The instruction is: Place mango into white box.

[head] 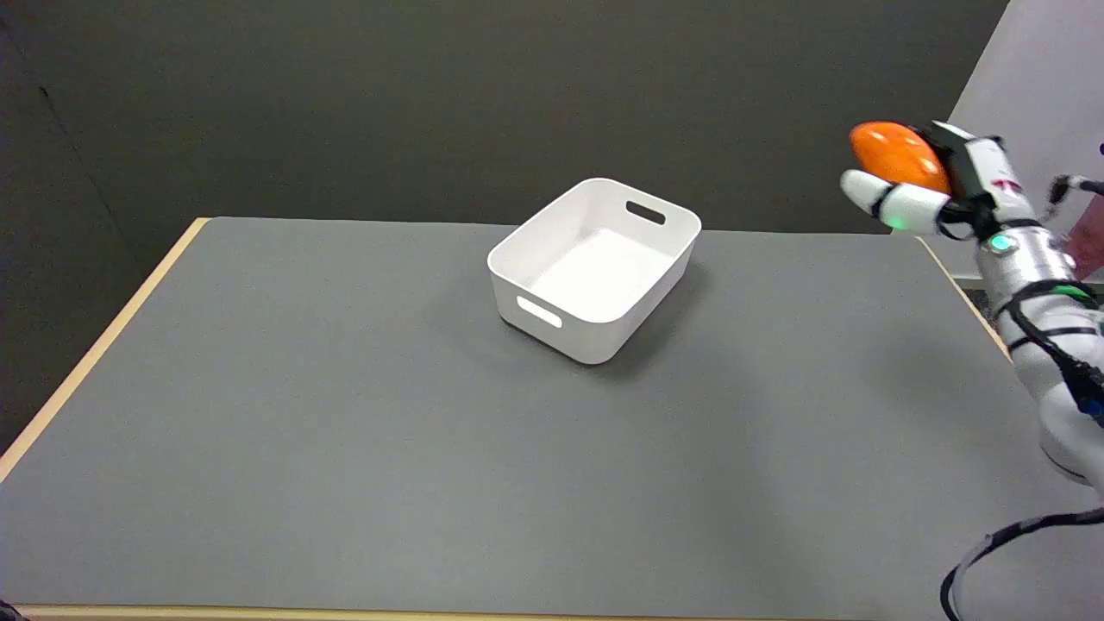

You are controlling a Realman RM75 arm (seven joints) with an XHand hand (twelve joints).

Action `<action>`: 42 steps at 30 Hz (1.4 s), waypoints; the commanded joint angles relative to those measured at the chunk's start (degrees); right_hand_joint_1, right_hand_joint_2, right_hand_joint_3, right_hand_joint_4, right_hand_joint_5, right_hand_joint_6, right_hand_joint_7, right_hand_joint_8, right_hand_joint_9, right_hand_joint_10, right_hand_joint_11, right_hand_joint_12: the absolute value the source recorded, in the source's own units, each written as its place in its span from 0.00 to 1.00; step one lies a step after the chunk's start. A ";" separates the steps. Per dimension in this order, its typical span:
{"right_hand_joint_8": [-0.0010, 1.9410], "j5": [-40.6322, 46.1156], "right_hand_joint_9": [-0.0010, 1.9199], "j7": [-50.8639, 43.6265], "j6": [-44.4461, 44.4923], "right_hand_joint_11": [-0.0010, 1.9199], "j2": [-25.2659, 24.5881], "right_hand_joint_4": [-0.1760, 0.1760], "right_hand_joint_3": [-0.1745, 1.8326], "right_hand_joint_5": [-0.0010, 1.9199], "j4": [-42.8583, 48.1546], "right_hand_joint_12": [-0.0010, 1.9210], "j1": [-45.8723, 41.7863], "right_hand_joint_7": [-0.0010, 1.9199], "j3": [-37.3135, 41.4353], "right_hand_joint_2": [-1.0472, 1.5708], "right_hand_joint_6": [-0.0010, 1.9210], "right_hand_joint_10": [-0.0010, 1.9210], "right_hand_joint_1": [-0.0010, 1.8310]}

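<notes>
up at the table's far right, the right hand (936,185) clasps the mango (897,155), well apart from the white box (595,267).

Bare grey table (345,431) surrounds the open-topped white box (595,269) on every side.

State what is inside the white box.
Nothing: the white box shows only its bare floor. Its near wall hides a thin strip of floor. The robot hand holds the mango aloft.
</notes>
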 commanded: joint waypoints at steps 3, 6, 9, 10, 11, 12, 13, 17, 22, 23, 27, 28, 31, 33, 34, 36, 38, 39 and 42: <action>0.76 -1.56 0.50 3.05 -6.77 0.45 6.48 0.00 0.34 0.38 3.69 1.00 25.17 0.40 -36.21 0.78 0.76 0.94 0.66; 0.76 -1.44 0.50 0.49 -10.38 0.45 4.50 0.00 0.34 0.38 10.80 1.00 33.75 0.41 -44.20 0.78 0.76 0.94 0.66; 0.76 -1.53 0.50 -1.17 -13.88 0.46 1.72 0.00 0.35 0.38 19.39 1.00 40.29 0.41 -50.66 0.78 0.76 0.94 0.66; 0.76 -1.56 0.50 -1.83 -14.60 0.47 0.80 0.00 0.35 0.38 21.59 1.00 41.85 0.41 -51.96 0.78 0.76 0.94 0.66; 0.76 -1.56 0.50 -2.71 -15.33 0.47 -0.55 0.00 0.35 0.38 24.65 1.00 43.81 0.41 -53.55 0.78 0.76 0.94 0.66; 0.76 -1.56 0.50 -3.71 -16.03 0.47 -2.00 0.00 0.35 0.38 27.74 1.00 45.76 0.41 -54.93 0.78 0.76 0.94 0.66; 0.76 -1.61 0.50 -4.74 -16.52 0.47 -3.27 0.00 0.35 0.38 30.52 1.00 47.50 0.41 -56.00 0.78 0.76 0.94 0.66; 0.76 -1.64 0.50 -9.30 -18.16 0.47 -7.62 0.00 0.35 0.38 41.76 1.00 54.45 0.41 -61.47 0.78 0.76 0.95 0.66; 0.77 -1.03 0.50 -11.06 -14.44 0.46 -11.61 0.00 0.34 0.38 57.88 1.00 61.04 0.40 -69.27 0.78 0.76 0.95 0.66; 0.77 -1.00 0.50 -11.06 -12.80 0.45 -12.55 0.00 0.34 0.37 60.80 1.00 62.12 0.40 -70.06 0.78 0.76 0.95 0.66; 0.77 -1.00 0.49 -11.06 -9.57 0.41 -13.54 0.00 0.33 0.37 62.69 1.00 63.07 0.40 -70.73 0.79 0.77 0.96 0.65; 0.77 -1.00 0.49 -11.06 -9.26 0.41 -13.54 0.00 0.33 0.37 62.54 1.00 63.07 0.40 -70.76 0.79 0.77 0.96 0.65; 0.77 -1.48 0.49 -11.11 -8.77 0.41 -13.67 0.00 0.33 0.37 62.71 1.00 63.20 0.40 -70.76 0.79 0.77 0.96 0.65; 0.77 -1.56 0.49 -11.34 -8.02 0.41 -13.83 0.00 0.33 0.37 63.04 1.00 63.18 0.40 -70.77 0.79 0.77 0.96 0.65; 0.77 -1.56 0.49 -11.96 -7.48 0.41 -13.91 0.00 0.33 0.37 62.95 1.00 63.02 0.40 -70.60 0.79 0.77 0.96 0.65; 0.78 -1.27 0.49 -13.30 -6.55 0.39 -13.99 0.00 0.33 0.36 62.29 1.00 62.69 0.39 -70.24 0.79 0.78 0.96 0.65; 0.80 -1.48 0.48 -14.78 -6.37 0.33 -13.62 0.00 0.32 0.35 60.46 1.00 61.93 0.38 -70.11 0.80 0.80 0.98 0.65; 0.81 -1.48 0.47 -15.84 -6.33 0.29 -13.37 0.00 0.29 0.33 59.36 1.00 61.48 0.37 -69.76 0.82 0.80 0.98 0.64; 0.56 -1.56 0.39 -19.41 -5.17 0.11 -12.99 0.44 0.51 0.16 56.46 1.00 59.91 0.35 -67.53 0.69 0.33 0.75 0.55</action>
